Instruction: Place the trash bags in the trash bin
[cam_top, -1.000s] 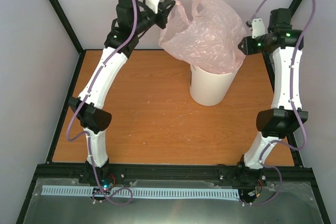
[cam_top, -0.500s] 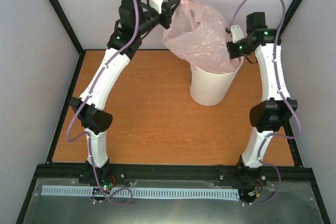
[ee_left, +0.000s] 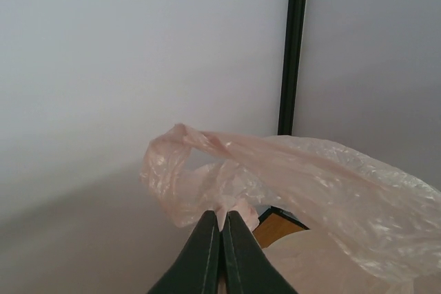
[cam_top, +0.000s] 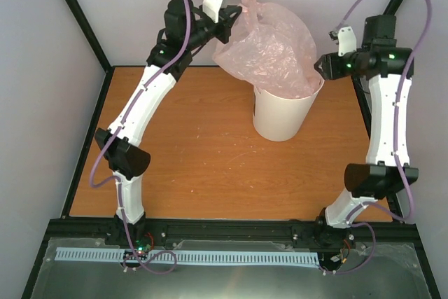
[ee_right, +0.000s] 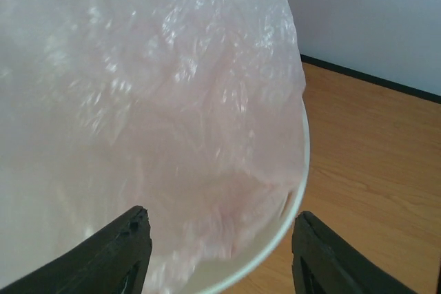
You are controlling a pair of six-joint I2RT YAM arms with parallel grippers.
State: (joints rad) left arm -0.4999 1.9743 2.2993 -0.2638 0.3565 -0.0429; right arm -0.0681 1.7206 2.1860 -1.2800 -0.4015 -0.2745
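Observation:
A crinkly pale pink trash bag (cam_top: 269, 43) billows above the white trash bin (cam_top: 282, 117), its lower part tucked inside the bin's mouth. My left gripper (cam_top: 234, 17) is raised high at the back and shut on the bag's upper left edge (ee_left: 227, 206). My right gripper (cam_top: 318, 68) hangs open just right of the bin's rim (ee_right: 300, 170), its fingers (ee_right: 131, 239) spread wide with the bag (ee_right: 151, 101) and the rim between them but untouched.
The bin stands on an orange wooden table (cam_top: 196, 152), toward the back right. Black frame posts (cam_top: 80, 15) and pale walls enclose the table on three sides. Both arm bases sit on the rail (cam_top: 231, 229) at the near edge.
My right gripper opened, let go of the bag's right side and drew back to the right, its arm swinging outward. My left gripper shifted slightly right, still gripping the bag.

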